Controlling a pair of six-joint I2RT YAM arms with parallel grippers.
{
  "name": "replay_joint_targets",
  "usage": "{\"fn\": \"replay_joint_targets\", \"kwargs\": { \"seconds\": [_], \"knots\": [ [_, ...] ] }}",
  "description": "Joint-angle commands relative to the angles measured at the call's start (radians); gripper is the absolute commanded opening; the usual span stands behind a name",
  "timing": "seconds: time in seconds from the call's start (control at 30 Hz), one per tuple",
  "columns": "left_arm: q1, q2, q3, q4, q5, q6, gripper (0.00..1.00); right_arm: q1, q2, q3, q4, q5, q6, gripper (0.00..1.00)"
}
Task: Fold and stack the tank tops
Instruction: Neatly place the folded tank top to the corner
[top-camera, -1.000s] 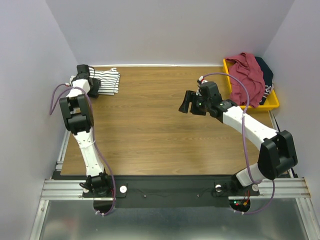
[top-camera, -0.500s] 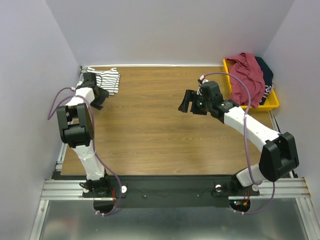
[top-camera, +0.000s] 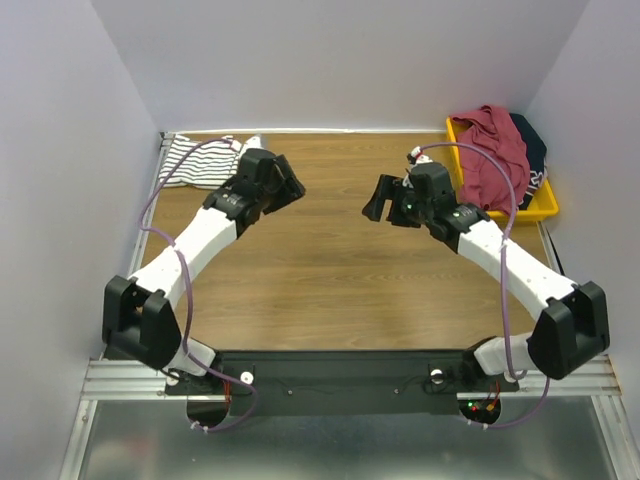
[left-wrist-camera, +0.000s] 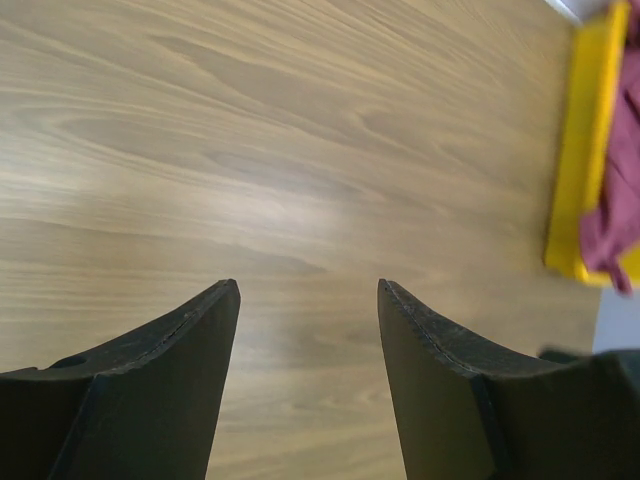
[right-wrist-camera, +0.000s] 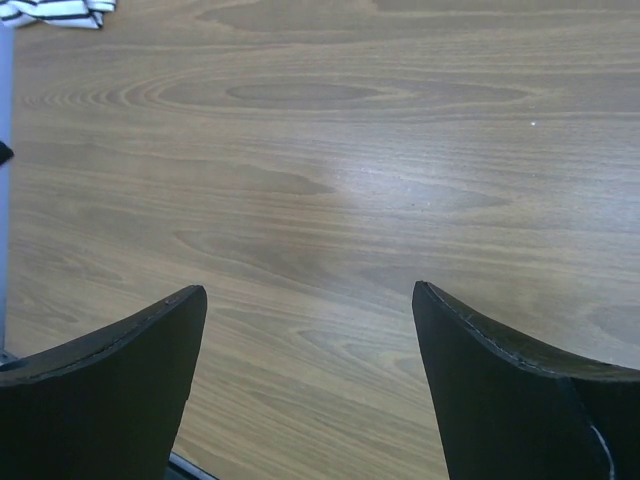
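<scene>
The folded white tank top with thin black stripes (top-camera: 198, 160) lies at the table's far left corner; its edge shows in the right wrist view (right-wrist-camera: 55, 12). The maroon tank top (top-camera: 497, 152) is heaped in the yellow bin (top-camera: 541, 207), over the dark navy one (top-camera: 533, 148). My left gripper (top-camera: 289, 185) is open and empty above bare table, right of the striped top. My right gripper (top-camera: 375, 205) is open and empty over the table's middle, left of the bin. In the left wrist view the bin (left-wrist-camera: 580, 150) and maroon cloth (left-wrist-camera: 612, 215) show at the far right.
The wooden table (top-camera: 320, 270) is walled by grey panels at the back and both sides. The bin sits in the far right corner. An aluminium rail (top-camera: 340, 378) with both arm bases runs along the near edge.
My left arm has swung from the striped top at the far left corner toward the table's middle, leaving the top lying there. My right gripper has shifted slightly.
</scene>
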Motion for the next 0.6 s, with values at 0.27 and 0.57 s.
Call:
{"fn": "replay_joint_targets", "kwargs": {
  "seconds": [0.27,0.57],
  "knots": [
    [-0.285,-0.204,-0.029,0.016,-0.066,0.241,0.69,0.004,-0.25,-0.157,0.014,0.14,0.046,1.0],
    [-0.306,-0.261,-0.058,0.049,0.007,0.284,0.69,0.004,-0.351,-0.228,-0.006,0.215,0.069,1.0]
  ]
}}
